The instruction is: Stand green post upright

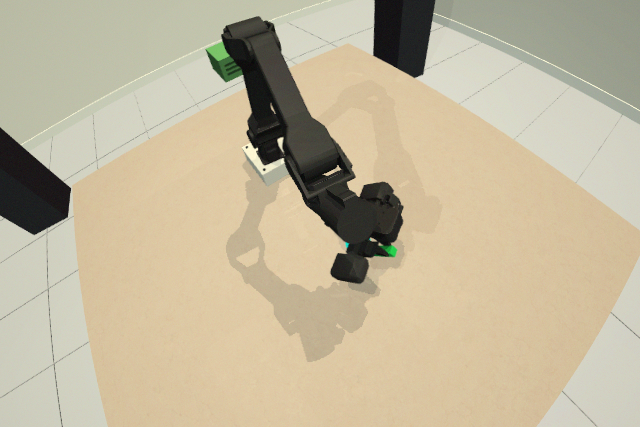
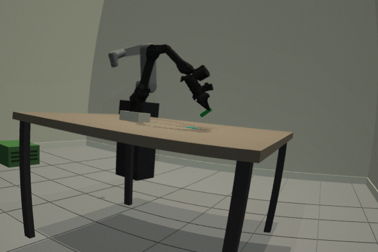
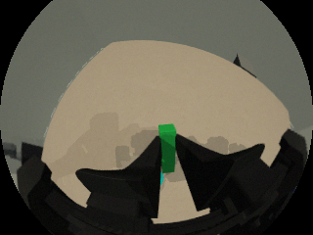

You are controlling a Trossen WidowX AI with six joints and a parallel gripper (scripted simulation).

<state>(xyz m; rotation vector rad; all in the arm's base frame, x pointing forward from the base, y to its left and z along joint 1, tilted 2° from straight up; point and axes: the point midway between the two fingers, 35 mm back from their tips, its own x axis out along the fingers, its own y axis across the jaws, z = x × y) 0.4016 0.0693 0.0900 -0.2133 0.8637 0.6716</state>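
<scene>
Green post (image 2: 205,112) is hanging clear above the worktop (image 2: 250,142), pinched at one end by the jaws of the gripper (image 2: 208,108), long axis tilting, not yet vertical; cyan circle (image 2: 191,127) is lying below, slightly toward the base-side edge

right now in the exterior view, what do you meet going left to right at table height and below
green box on the floor → white base block on the table → cyan circle → green post, tilted, held in the gripper above the table
</scene>
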